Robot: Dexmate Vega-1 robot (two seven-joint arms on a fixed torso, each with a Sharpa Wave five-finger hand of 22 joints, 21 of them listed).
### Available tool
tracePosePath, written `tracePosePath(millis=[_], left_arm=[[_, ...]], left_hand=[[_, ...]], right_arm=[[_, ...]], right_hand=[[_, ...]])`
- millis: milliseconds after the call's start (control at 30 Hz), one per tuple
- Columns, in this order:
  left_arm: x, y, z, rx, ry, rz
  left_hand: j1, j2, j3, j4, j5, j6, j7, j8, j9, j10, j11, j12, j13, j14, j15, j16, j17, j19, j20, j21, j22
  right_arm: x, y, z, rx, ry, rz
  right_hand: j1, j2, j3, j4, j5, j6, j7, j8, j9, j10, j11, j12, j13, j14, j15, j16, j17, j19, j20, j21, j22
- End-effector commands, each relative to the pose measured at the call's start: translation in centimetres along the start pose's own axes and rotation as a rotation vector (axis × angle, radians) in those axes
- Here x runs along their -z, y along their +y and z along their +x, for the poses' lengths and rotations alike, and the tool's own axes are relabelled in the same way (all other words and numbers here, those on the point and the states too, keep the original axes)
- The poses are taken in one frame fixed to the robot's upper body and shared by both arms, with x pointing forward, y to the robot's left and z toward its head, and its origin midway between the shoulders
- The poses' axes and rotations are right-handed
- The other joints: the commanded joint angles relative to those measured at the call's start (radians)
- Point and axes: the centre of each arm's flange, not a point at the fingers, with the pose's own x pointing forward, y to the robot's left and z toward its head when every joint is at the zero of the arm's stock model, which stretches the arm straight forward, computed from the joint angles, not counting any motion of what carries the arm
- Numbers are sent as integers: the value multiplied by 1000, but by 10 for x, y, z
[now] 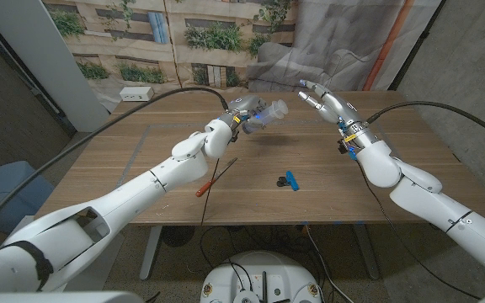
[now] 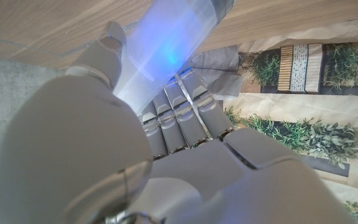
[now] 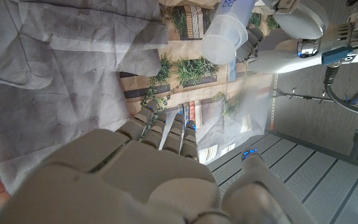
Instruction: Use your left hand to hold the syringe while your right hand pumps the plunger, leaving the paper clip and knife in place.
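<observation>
A: Head view, starting at the left: what is the left hand (image 1: pixel 241 112) doing?

B: It is raised above the far middle of the worktop (image 1: pixel 141 156), fingers wrapped around the syringe (image 1: pixel 269 113). The clear barrel sticks out of the fist toward the right hand, lifted off the wood. The left wrist view shows the same grip from close by, the pale barrel (image 2: pixel 169 46) lying across the curled fingers (image 2: pixel 179 115).

A: And lower down on the worktop?

B: A knife (image 1: pixel 215 178) with an orange handle lies near the front, below the left forearm. To its right sits a blue and black paper clip (image 1: pixel 288 179), well apart from both hands.

A: The right hand?

B: The right hand (image 1: pixel 322 101) hovers in the air, right of the syringe and apart from it, fingers spread and grasping nothing. In the right wrist view its fingers (image 3: pixel 166 130) reach out, and the syringe (image 3: pixel 229 31) shows beyond them, its wide end facing this hand, held by the left hand (image 3: pixel 288 28)
</observation>
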Motion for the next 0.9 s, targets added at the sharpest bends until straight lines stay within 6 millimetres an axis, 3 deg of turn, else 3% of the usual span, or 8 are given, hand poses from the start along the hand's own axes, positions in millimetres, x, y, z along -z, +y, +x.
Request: tracePosePath(millis=[33,467,900], left_arm=[[3,12,-3,66,19,110],[17,18,-10,174,69,275],[31,8,-10,250,97,414]], left_hand=[[-122,144,118,110,4,68,-3,9,3,47,-52,2,4,21,-105,8,3,61,-86,1,7],[-126,143,120,111,4,64,-8,8,3,44,-53,2,4,20,-105,9,4,57,-87,0,7],[-133,143,120,114,3,61,-22,8,3,39,-59,1,4,13,-105,8,4,44,-94,-4,7]], right_arm=[[18,-3,-1,41,51,111],[36,3,0,105,104,299],[54,18,-1,170,151,502]], right_hand=[[3,29,7,3,3,0,1,0,3,-1,10,0,2,12,-56,-2,1,9,-29,2,2],[1,30,8,6,3,-6,4,-2,3,-6,15,-1,3,8,-53,-4,2,11,-30,0,2],[-1,29,8,8,3,-10,6,-3,3,-11,20,-2,3,5,-49,-5,3,7,-28,-3,2]])
